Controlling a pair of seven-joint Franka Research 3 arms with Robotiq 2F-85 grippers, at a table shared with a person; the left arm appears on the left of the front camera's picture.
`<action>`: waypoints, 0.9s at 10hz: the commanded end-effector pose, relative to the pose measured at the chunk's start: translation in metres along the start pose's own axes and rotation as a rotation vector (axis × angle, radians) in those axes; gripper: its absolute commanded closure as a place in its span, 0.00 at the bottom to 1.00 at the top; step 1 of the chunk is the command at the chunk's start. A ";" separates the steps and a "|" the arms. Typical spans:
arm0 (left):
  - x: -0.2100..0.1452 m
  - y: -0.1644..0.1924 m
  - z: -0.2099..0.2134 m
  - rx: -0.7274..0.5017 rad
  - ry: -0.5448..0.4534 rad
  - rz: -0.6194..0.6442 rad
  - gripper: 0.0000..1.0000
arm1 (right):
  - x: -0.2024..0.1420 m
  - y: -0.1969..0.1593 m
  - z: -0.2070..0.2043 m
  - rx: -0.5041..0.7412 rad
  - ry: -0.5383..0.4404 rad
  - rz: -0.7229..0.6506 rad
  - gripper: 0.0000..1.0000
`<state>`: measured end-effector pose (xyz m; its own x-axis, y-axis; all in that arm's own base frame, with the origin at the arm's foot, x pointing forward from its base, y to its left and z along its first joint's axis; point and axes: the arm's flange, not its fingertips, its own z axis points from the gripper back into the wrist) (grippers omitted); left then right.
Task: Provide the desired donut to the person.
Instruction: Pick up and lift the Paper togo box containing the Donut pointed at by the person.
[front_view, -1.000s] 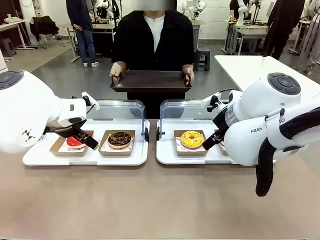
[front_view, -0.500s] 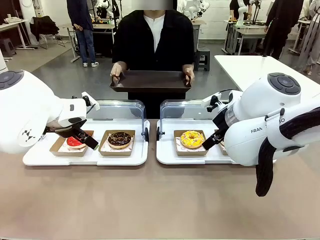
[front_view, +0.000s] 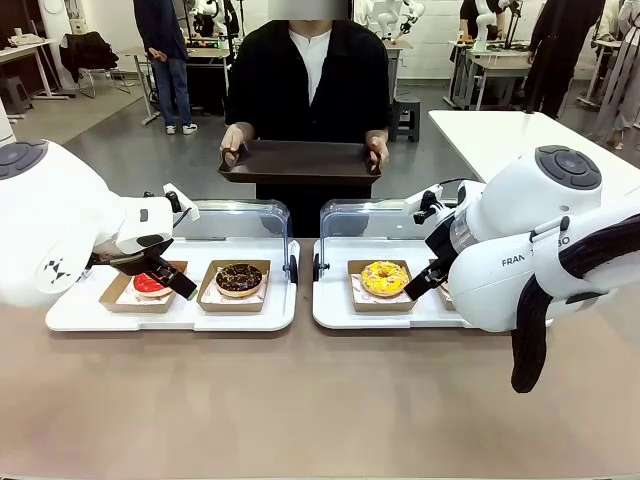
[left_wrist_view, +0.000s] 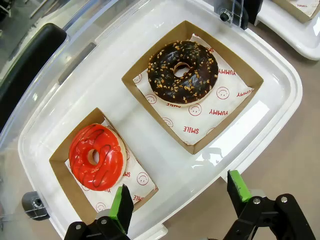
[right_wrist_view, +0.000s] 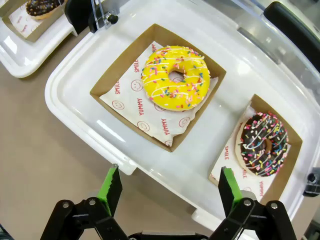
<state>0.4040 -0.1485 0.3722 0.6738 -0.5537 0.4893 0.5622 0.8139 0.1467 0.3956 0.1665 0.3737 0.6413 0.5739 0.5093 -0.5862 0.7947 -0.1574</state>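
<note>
Ahead of the left pincer (left_wrist_view: 180, 194), whose jaws stand open and hold nothing, a red donut (left_wrist_view: 96, 156) lies close on one side and a chocolate donut with nuts (left_wrist_view: 182, 72) farther off, both on a white tray (left_wrist_view: 272, 100). Ahead of the right pincer (right_wrist_view: 169, 181), also open and empty, sit a yellow sprinkled donut (right_wrist_view: 175, 85) and, off to the side, a dark sprinkled donut (right_wrist_view: 263, 144) on a second white tray (right_wrist_view: 65, 95). Beyond both pincers the person (front_view: 305, 70) holds a dark serving tray (front_view: 300, 160); which donut is wanted cannot be told
</note>
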 end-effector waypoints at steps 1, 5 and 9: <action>0.000 0.000 0.000 0.000 0.000 0.000 0.00 | 0.000 0.000 0.000 0.000 0.000 0.000 0.00; 0.000 0.018 0.087 0.011 -0.015 -0.071 0.00 | 0.011 -0.013 0.084 -0.032 -0.028 -0.004 0.00; 0.020 0.047 0.192 0.040 0.061 -0.112 0.00 | 0.034 -0.015 0.181 -0.070 0.081 0.005 0.00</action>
<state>0.3500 -0.0956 0.5356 0.6406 -0.6264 0.4441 0.6119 0.7659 0.1974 0.3421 0.1346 0.5306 0.6580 0.5711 0.4908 -0.5519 0.8092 -0.2016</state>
